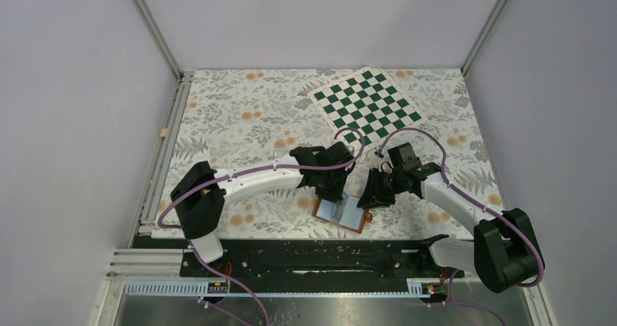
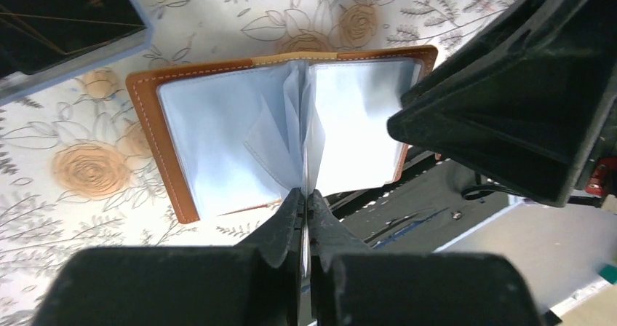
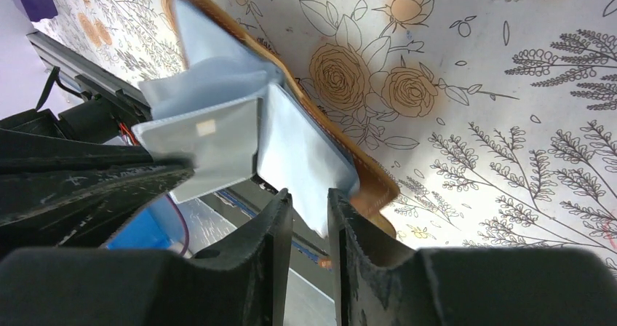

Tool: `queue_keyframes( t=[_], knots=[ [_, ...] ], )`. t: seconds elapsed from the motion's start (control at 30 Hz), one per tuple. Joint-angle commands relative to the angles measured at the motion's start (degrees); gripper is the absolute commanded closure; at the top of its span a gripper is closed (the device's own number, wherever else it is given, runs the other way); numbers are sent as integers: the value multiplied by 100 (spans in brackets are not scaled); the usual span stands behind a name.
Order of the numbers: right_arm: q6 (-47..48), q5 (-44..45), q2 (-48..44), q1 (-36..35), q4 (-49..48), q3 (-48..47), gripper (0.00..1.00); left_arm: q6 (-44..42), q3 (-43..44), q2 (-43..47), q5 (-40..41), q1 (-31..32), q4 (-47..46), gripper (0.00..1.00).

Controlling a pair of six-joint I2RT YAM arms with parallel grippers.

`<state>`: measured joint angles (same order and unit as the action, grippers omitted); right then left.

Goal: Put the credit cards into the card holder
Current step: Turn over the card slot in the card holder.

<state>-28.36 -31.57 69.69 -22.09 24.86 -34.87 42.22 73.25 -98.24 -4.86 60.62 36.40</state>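
The card holder (image 2: 218, 137) lies open on the floral tablecloth (image 1: 240, 115), its tan leather cover flat against the cloth and its pale blue-grey sleeves fanned upward from the spine. In the top view it (image 1: 342, 213) sits close to the near edge of the table, just beyond the black rail (image 1: 305, 257) that carries the arm bases, and between the two grippers.

One sleeve near the spine stands on edge, and the left gripper (image 2: 304, 209) has its jaws pressed together on that sleeve's free edge, with no gap showing between the fingers. From the right wrist camera the pinched sleeve is drawn out taut toward the left, and a small pale square shows on it.

The right gripper (image 3: 311, 209) hovers at the opposite side of the card holder (image 3: 364, 177). Its jaws stand a little apart, and the loose corner of another sleeve hangs into the gap between them (whether that corner touches either finger cannot be told).

The credit cards (image 2: 51, 13) show only in the top left corner of the left wrist view, as a dark face with gold lettering inside a pale-rimmed box (image 2: 87, 68), apart from the holder.

Seen from above, the left gripper (image 1: 329, 184) and the right gripper (image 1: 375, 193) stand near each other over the holder, and a green and white chessboard (image 1: 366, 104) lies tilted at the far side of the table, well apart from them
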Motion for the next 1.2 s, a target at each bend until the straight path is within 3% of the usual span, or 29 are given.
queue_keyframes(
  t=[0.0, 0.13, 0.4, 0.77, 0.93, 1.17],
  knots=[
    [-8, -2, -137, 10, 74, -75, 68, -402, 769, -323, 761, 57, 1525, 100],
    [6, 41, -129, 53, 87, -31, 68, -480, 1426, -672, 1447, 163, 2551, 100],
    [23, 72, -77, 99, 73, 33, 67, -378, 1797, -1204, 1992, 330, 3264, 100],
    [6, 29, -52, 108, -21, 146, 67, -358, 2338, -1799, 2090, 593, 3540, 79],
    [2, -12, -43, 108, -25, 138, 67, -336, 2159, -1670, 1460, 682, 2858, 63],
    [23, -35, -12, 108, -28, 132, 67, -213, 1333, -1111, 533, 644, 1281, 54]
  ],
)
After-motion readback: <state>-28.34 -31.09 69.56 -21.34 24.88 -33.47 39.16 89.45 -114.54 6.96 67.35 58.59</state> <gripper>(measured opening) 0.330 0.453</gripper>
